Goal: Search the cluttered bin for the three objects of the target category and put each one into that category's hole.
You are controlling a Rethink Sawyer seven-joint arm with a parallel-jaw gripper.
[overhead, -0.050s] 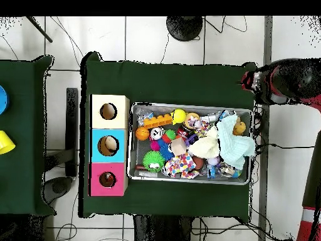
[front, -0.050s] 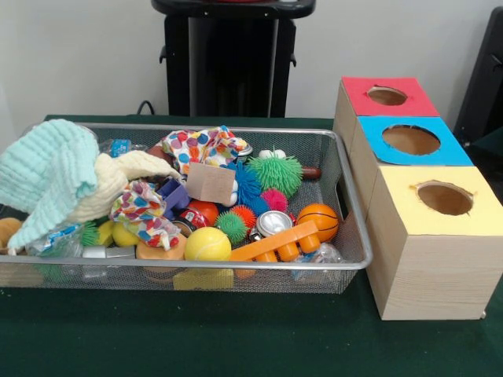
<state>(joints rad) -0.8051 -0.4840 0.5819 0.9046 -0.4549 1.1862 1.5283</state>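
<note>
A wire mesh bin (front, -0.050s: 355,206) is heaped with toys. In the front view I make out a yellow ball (front, -0.050s: 207,244), an orange basketball (front, -0.050s: 317,221), a green spiky ball (front, -0.050s: 275,174), an orange plastic piece (front, -0.050s: 277,242) and a spotted cloth (front, -0.050s: 200,147). Beside the bin stand three wooden boxes with round holes, topped red (front, -0.050s: 357,93), blue (front, -0.050s: 452,149) and yellow (front, -0.050s: 401,208). From overhead, the red and black arm (overhead, -0.050s: 285,78) hangs off the table past the bin's corner (overhead, -0.050s: 249,113). Its gripper end (overhead, -0.050s: 251,81) holds nothing I can see.
A mint knit cloth (front, -0.050s: 47,177) and a cream cloth (front, -0.050s: 118,184) cover one end of the bin. Overhead, a second green table (overhead, -0.050s: 25,138) carries a blue and a yellow thing. Cables lie on the tiled floor around the table.
</note>
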